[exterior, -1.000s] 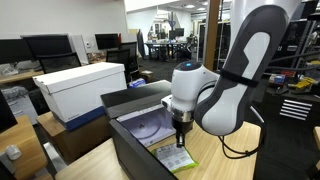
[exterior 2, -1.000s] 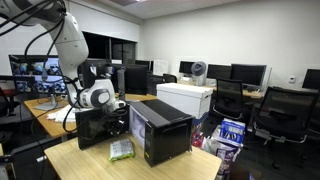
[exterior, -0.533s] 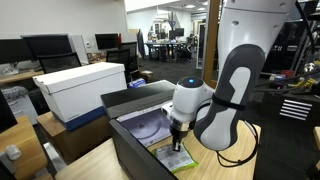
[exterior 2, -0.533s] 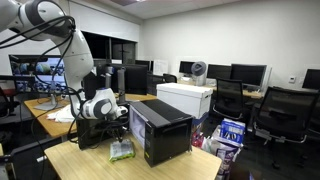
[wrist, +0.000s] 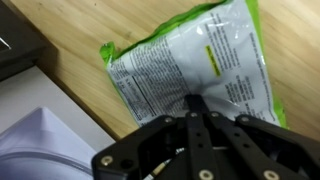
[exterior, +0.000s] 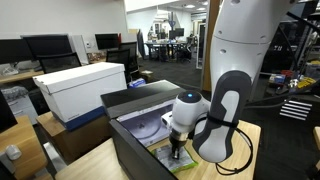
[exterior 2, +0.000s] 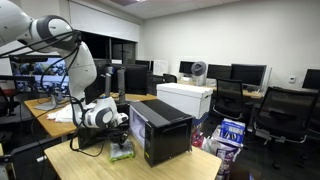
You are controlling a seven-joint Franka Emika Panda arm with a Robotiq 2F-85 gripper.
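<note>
A green and white snack bag [wrist: 190,50] lies flat on the wooden table [wrist: 90,75]. It also shows in both exterior views [exterior: 173,160] [exterior 2: 121,152], right beside a black box. My gripper [wrist: 195,101] points straight down at the bag, and its fingers are pressed together with the tips at the bag's white printed face near the middle. In both exterior views the gripper [exterior: 177,150] [exterior 2: 121,141] stands low over the bag. Nothing shows between the fingers.
A black open-fronted box [exterior 2: 160,130] stands close beside the bag, and its wall [exterior: 135,155] is near the gripper. A white carton [exterior: 80,85] sits behind it. Monitors, office chairs and a bag of items [exterior 2: 228,133] surround the table.
The arm has folded down over the last second. The gripper has dropped lower toward the bag, and the bag has stayed in place.
</note>
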